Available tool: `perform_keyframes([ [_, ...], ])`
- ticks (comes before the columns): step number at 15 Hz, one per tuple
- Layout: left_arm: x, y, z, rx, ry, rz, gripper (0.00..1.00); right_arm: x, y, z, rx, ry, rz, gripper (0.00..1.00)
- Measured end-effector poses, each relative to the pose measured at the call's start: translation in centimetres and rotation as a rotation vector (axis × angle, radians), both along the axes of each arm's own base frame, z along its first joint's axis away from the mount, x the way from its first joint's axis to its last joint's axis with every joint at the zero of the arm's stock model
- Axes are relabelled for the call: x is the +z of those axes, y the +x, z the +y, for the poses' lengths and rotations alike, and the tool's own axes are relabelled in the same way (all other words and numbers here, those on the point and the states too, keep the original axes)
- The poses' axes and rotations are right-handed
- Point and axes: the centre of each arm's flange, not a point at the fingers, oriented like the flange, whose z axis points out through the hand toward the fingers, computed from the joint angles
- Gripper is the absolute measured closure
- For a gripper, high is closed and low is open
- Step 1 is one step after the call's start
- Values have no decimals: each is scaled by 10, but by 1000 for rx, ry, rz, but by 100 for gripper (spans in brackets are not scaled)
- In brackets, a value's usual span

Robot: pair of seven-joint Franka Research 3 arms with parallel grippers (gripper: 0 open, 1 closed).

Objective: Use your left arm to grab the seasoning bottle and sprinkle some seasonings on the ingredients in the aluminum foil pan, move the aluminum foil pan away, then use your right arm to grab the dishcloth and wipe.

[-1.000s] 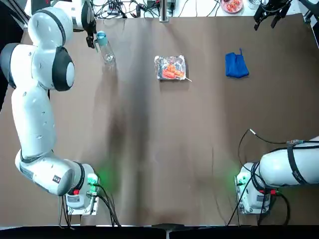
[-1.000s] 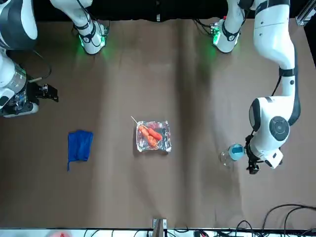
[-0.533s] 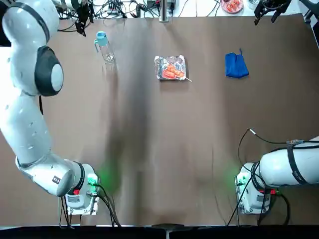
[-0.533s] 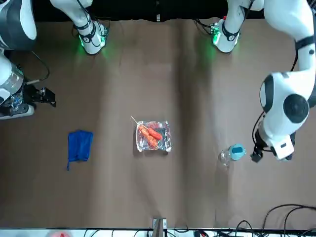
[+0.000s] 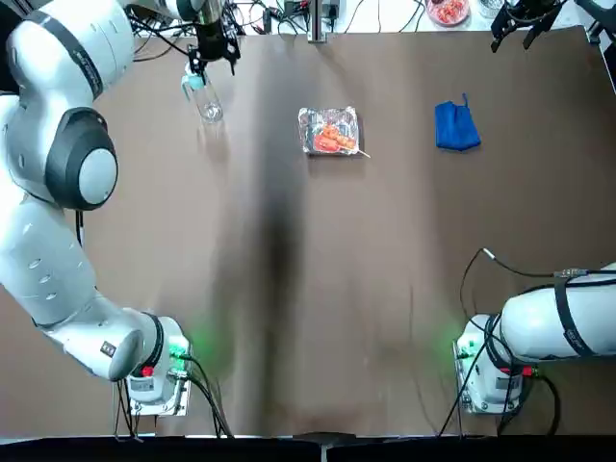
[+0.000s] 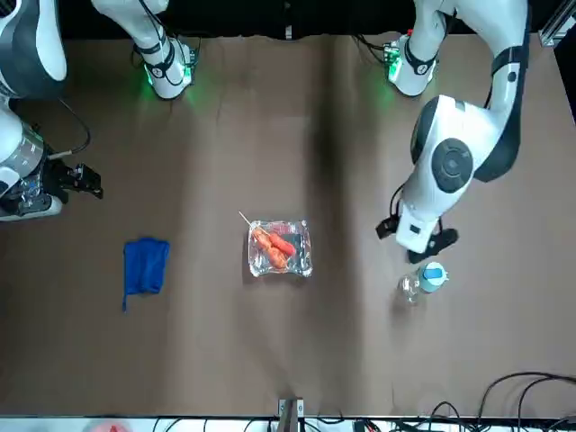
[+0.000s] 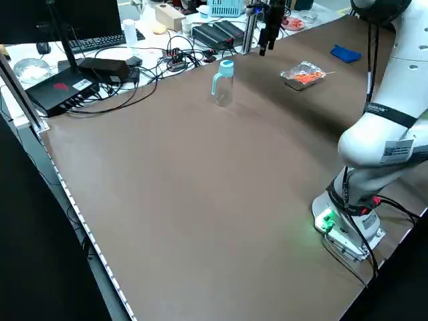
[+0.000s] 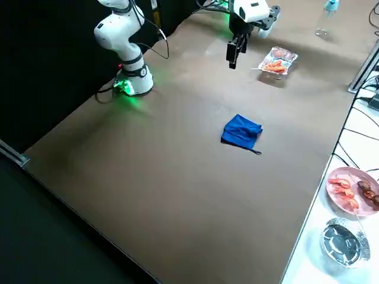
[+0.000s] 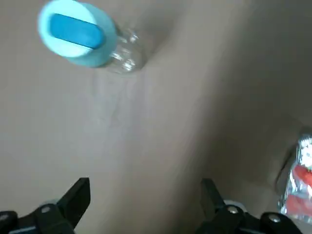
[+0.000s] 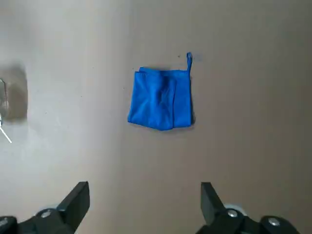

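The left gripper [image 5: 213,53] hung above the far left part of the table [image 5: 318,289], with its two fingers [image 9: 78,195] spread wide and nothing between them. It was just beside the seasoning bottle [image 5: 203,96], a little nearer to the robot, and did not touch it. The bottle stood upright on the brown surface, a clear body under a light-blue cap [image 9: 73,31].

To the right of the bottle, well apart from it and near the middle of the far side, lay the aluminum foil pan [image 5: 330,130]. Orange-red ingredients [image 6: 273,247] lay inside it, and a thin wooden stick [image 6: 245,219] reached over its edge.

Farther right, the blue dishcloth [image 5: 455,126] lay folded on the table, apart from the pan.

The right gripper [image 5: 520,24] was held high at the far right corner, beyond the dishcloth, and its fingers [image 10: 75,200] were also wide apart and empty.

Past the table's far edge were cables [image 5: 252,14] and a pink plate [image 8: 353,189] with food.
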Motion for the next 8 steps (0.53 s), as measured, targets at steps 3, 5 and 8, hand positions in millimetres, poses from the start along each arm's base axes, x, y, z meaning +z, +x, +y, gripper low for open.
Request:
perform_keyframes([
  [3, -16, -6, -33, -112, -35, 5, 0, 0, 0, 1, 0, 1, 1, 0],
  [5, -41, -12, -77, -184, -59, -28, 0, -1, 0, 2, 2, 1, 2, 0],
  [8, -94, -23, -137, -271, -78, -61, 0, -1, 0, 3, 4, 1, 4, 0],
])
